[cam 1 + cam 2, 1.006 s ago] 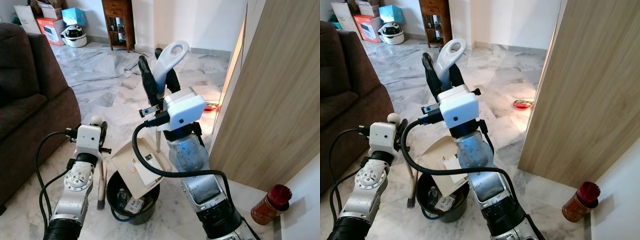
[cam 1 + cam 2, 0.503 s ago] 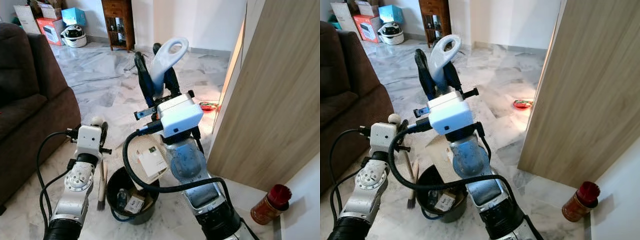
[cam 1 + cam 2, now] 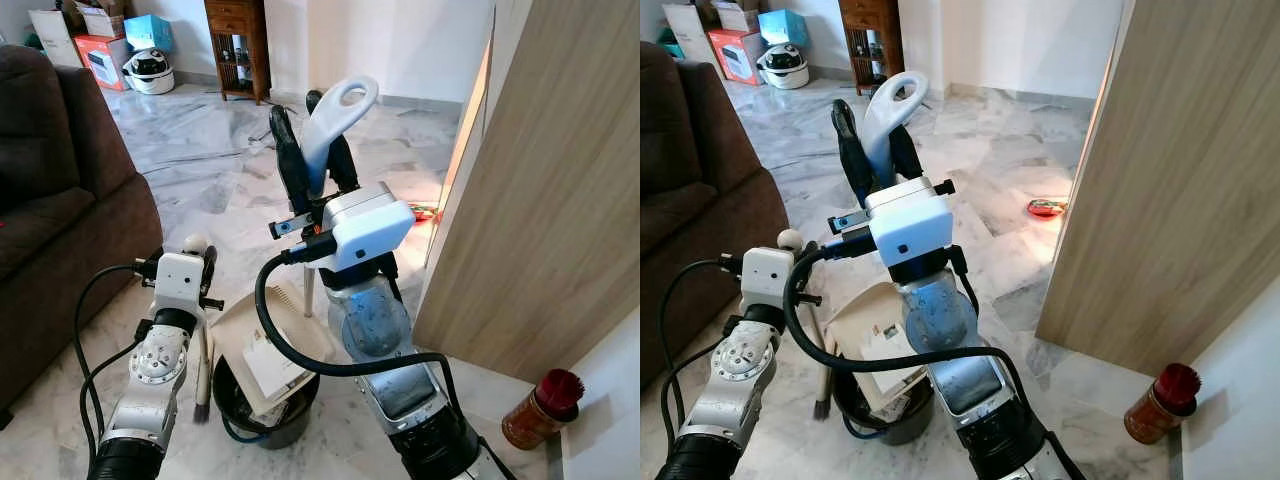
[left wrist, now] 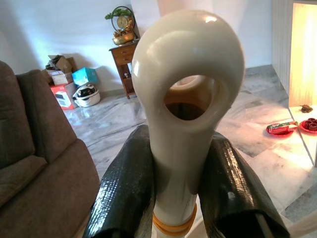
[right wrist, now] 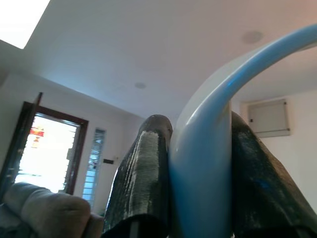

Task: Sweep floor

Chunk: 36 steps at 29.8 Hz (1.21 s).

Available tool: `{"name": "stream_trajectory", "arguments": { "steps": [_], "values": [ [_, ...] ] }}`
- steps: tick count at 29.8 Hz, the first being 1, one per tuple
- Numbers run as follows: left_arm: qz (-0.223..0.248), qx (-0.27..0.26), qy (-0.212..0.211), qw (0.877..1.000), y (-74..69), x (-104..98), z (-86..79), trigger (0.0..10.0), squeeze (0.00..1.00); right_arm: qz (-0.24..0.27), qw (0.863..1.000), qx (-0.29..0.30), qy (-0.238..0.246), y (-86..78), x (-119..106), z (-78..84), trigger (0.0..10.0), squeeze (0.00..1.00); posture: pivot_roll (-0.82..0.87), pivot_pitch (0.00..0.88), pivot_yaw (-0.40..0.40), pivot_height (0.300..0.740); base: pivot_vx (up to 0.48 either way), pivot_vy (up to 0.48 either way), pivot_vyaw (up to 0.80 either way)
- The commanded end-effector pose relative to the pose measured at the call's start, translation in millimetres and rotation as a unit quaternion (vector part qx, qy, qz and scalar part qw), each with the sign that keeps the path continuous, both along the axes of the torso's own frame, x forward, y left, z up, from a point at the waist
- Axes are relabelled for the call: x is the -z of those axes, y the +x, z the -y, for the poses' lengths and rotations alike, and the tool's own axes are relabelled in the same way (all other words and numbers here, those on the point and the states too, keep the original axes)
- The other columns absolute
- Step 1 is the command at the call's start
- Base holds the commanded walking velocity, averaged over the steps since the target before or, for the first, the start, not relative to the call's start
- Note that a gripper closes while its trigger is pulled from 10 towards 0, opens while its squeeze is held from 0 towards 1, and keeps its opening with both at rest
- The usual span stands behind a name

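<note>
Right gripper (image 3: 312, 150) clamps the dustpan handle (image 3: 335, 112), tilting the dustpan (image 3: 262, 345) over the black bin (image 3: 262, 418); left gripper (image 4: 178, 198) grips the brush handle (image 4: 185, 94).

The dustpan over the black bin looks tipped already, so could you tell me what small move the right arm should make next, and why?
Probably tilt it a little steeper. The right gripper is shut on the dustpan handle, and the dustpan leans over the black bin with a paper card on its lip, not dropped in. The left gripper holds the brush handle beside the bin.
</note>
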<state>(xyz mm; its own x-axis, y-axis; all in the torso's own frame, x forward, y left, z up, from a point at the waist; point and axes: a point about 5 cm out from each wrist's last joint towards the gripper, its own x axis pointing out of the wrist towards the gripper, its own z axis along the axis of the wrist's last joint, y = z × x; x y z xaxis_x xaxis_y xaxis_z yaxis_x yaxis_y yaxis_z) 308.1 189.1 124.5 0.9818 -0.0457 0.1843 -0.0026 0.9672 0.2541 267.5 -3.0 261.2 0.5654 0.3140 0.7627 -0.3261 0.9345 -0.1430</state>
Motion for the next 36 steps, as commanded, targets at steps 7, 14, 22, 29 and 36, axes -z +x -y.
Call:
{"name": "stream_trajectory", "arguments": {
  "steps": [7, 14, 22, 29, 36],
  "values": [
    [0.032, 0.012, 0.013, 0.999, 4.6, -14.4, 2.2, 10.0, 0.00, 0.094, 0.995, -0.005, 0.026, -24.9, -27.5, -11.7, 10.0, 0.00, 0.05, 0.000, 0.038, 0.740, 0.000, 0.000, 0.00],
    [0.032, 0.013, 0.013, 0.999, 4.8, -14.4, 2.5, 10.0, 0.00, 0.115, 0.993, 0.004, 0.011, -28.8, -27.5, -15.3, 10.0, 0.00, 0.05, 0.000, 0.039, 0.740, 0.000, 0.000, 0.00],
    [0.033, 0.015, 0.014, 0.999, 5.2, -14.9, 3.1, 10.0, 0.00, 0.140, 0.990, 0.032, 0.002, -31.0, -29.3, -14.0, 10.0, 0.00, 0.05, 0.000, 0.038, 0.740, 0.000, 0.000, 0.00],
    [0.032, 0.017, 0.014, 0.999, 5.5, -14.8, 4.0, 10.0, 0.00, 0.155, 0.987, 0.038, -0.007, -33.5, -29.1, -15.4, 10.0, 0.00, 0.05, 0.000, 0.040, 0.740, 0.000, 0.000, 0.00],
    [0.031, 0.019, 0.013, 0.999, 6.0, -14.1, 5.1, 10.0, 0.00, 0.171, 0.984, 0.032, -0.025, -36.6, -29.3, -20.2, 10.0, 0.00, 0.05, 0.000, 0.039, 0.740, 0.000, 0.000, 0.00]
  ]
}}
